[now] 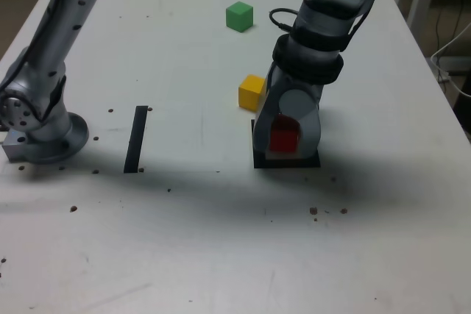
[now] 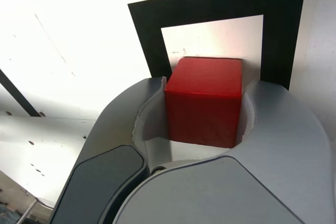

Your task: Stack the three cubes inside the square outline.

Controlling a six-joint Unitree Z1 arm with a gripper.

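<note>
Grey rounded robot hand [image 2: 197, 114] closed on solid red cube [image 2: 203, 100], cube within thick black tape square outline [image 2: 283, 30]. Solid yellow cube [image 1: 252, 93] just outside it, solid green cube [image 1: 239, 17] farther off. Likely step: setting red down as base. Centre it, seat it flat before release, open gently, lift straight clear of yellow.

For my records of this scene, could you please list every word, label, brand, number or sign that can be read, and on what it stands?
There are none: no readable text on the red cube, the green cube or the arm.
</note>
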